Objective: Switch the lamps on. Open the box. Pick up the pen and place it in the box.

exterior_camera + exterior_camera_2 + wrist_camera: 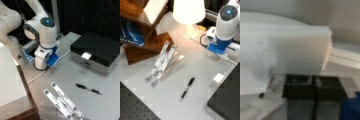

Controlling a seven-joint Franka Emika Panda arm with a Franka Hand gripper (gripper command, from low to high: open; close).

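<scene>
Tool (315,87) low beside the lit lamp (188,11), fingers pressed together, holding nothing.

The pen (88,89) lies flat on the grey surface (75,72), well apart from the tool, between the closed box (96,52) and the white strips (62,101). In both front views the box's black lid is down.
</scene>
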